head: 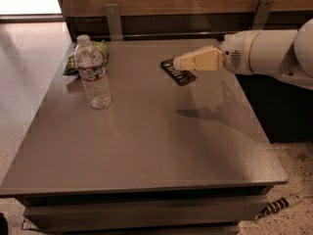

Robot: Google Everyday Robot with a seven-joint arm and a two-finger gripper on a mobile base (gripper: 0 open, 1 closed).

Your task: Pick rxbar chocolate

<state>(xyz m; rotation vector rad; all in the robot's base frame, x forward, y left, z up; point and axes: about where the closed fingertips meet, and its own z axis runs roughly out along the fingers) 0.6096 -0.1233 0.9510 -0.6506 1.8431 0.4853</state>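
Observation:
The rxbar chocolate (179, 74) is a small flat black bar with pale lettering. It lies flat on the grey table (146, 141) toward the back, right of centre. My gripper (179, 63), with tan fingers, reaches in from the right on a white arm (266, 53). Its tip hangs high above the table and covers some of the bar's upper part in the view. It does not touch the bar.
A clear water bottle (92, 73) stands upright at the back left. A green crinkled snack bag (73, 62) lies behind it at the table's left edge. A wooden wall with metal brackets (113, 21) runs behind the table.

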